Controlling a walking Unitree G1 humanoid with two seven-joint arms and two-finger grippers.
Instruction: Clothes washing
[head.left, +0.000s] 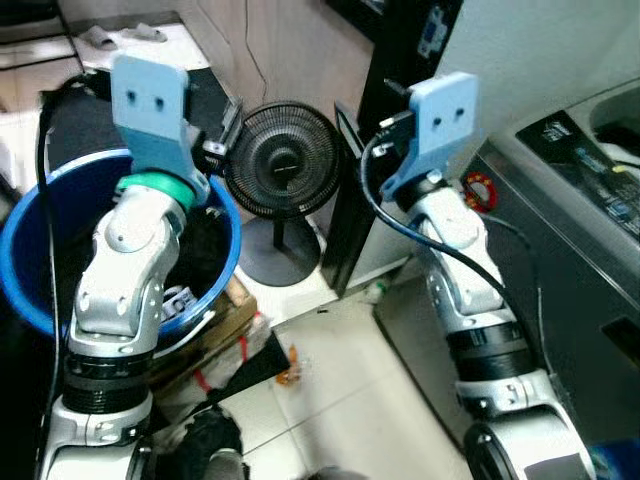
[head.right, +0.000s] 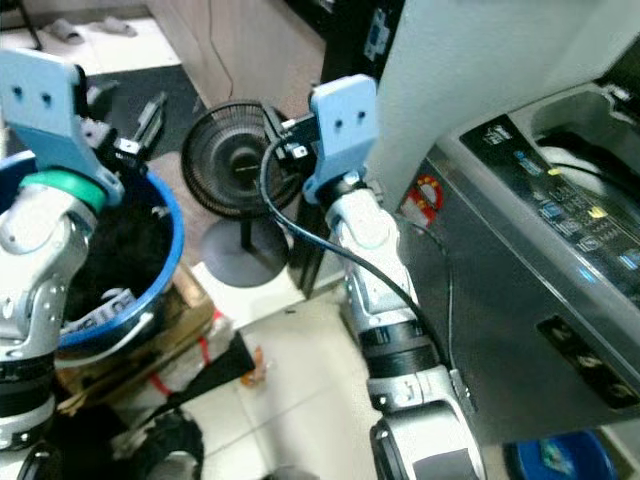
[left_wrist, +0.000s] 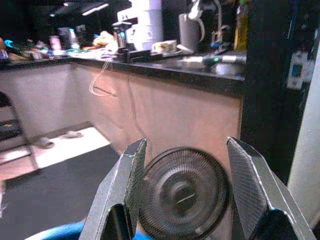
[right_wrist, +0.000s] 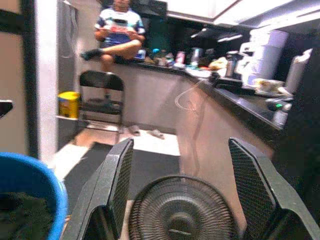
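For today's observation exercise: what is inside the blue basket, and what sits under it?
The blue basket holds dark clothes with a white label. It rests on a wooden crate; the left arm covers much of the inside.

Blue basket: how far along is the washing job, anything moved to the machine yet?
Done: nothing visible. The blue basket holds dark clothes; whether any are in the washing machine cannot be told. In hand: nothing. The left hand and right hand are both open and empty, raised toward the floor fan. Left: pick the clothes from the basket, load the machine at the robot's right, start it.
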